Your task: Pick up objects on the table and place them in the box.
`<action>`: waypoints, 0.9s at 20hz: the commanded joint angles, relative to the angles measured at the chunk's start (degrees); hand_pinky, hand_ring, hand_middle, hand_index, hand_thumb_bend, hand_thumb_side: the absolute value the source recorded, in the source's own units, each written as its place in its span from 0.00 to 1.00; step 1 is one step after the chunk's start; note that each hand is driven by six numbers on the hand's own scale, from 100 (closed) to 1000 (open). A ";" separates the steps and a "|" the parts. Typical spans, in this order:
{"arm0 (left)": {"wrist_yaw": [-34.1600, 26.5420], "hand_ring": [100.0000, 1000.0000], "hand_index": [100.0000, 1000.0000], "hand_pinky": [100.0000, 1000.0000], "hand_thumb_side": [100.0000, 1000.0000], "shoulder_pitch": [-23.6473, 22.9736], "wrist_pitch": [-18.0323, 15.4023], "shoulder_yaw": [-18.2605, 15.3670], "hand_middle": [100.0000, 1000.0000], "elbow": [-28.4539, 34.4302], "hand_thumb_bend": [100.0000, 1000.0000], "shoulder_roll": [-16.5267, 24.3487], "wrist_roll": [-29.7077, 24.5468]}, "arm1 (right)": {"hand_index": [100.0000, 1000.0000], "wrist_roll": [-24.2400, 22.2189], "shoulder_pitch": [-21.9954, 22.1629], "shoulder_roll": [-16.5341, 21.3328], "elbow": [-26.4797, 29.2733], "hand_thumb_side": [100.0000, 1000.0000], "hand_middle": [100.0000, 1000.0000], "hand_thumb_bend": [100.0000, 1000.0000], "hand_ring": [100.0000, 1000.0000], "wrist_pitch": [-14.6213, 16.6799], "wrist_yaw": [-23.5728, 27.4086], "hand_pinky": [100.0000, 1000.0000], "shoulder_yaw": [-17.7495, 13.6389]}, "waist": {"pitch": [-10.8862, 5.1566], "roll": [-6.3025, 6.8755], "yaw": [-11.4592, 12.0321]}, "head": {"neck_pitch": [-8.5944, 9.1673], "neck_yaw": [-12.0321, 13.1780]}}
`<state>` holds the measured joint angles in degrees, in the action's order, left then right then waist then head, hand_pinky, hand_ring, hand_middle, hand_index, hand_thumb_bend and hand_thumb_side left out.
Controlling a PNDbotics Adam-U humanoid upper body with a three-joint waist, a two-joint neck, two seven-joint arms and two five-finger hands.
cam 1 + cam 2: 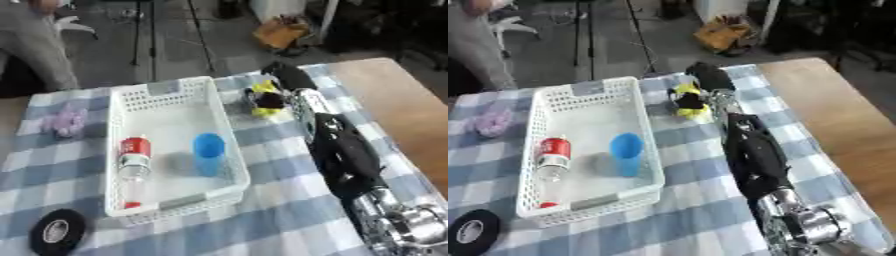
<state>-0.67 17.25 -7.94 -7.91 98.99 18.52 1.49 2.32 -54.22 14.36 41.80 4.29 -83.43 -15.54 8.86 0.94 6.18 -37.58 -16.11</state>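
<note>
Right hand at yellow-black toy, box part filled.

Right hand (282,76) reached past the white box (128,107) to a yellow-and-black toy (265,101) on the checked cloth (280,210); fingers appeared to touch it, curl couldn't be told. Inside box: bottle w/ red label (134,165) lying flat, blue cup (208,153) upright. Purple item (65,121) left of box, black tape roll (58,230) near front edge.
</note>
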 commanded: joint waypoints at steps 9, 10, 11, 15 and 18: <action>-0.20 0.94 0.84 0.31 0.93 1.22 -0.25 0.23 0.87 1.71 0.48 0.49 -0.35 | 0.92 2.22 -3.33 2.37 -3.52 0.74 0.92 0.45 0.85 -4.18 -6.79 0.85 -2.15 | 1.59 1.89 1.40 | 1.88 -1.43; -0.21 0.94 0.84 0.31 0.92 1.23 -0.26 0.25 0.87 1.75 0.48 0.47 -0.37 | 0.92 2.17 -3.46 2.36 -3.93 0.74 0.92 0.45 0.85 -5.07 -7.61 0.85 -2.34 | 1.69 1.97 1.48 | 1.95 -1.49; -0.22 0.94 0.84 0.31 0.92 1.23 -0.26 0.26 0.87 1.78 0.48 0.44 -0.40 | 0.92 2.15 -3.55 2.32 -4.22 0.74 0.92 0.45 0.85 -5.94 -8.21 0.85 -2.42 | 1.76 2.02 1.53 | 1.99 -1.54; -0.24 0.94 0.84 0.30 0.93 1.19 -0.26 0.33 0.87 1.79 0.48 0.31 -0.52 | 0.92 1.86 -3.62 2.59 -5.25 0.75 0.92 0.45 0.85 -7.95 -9.11 0.85 -2.41 | 1.90 2.22 1.47 | 2.12 -1.65; -0.24 0.94 0.84 0.30 0.93 1.15 -0.26 0.36 0.87 1.78 0.48 0.27 -0.58 | 0.92 1.69 -3.54 2.68 -5.65 0.77 0.92 0.45 0.85 -8.27 -9.09 0.84 -2.31 | 1.89 2.31 1.41 | 2.18 -1.61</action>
<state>-0.75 17.70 -8.11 -7.54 99.53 18.03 1.07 3.98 -56.25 15.47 35.81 -3.61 -92.00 -17.67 10.63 2.40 7.54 -36.17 -17.61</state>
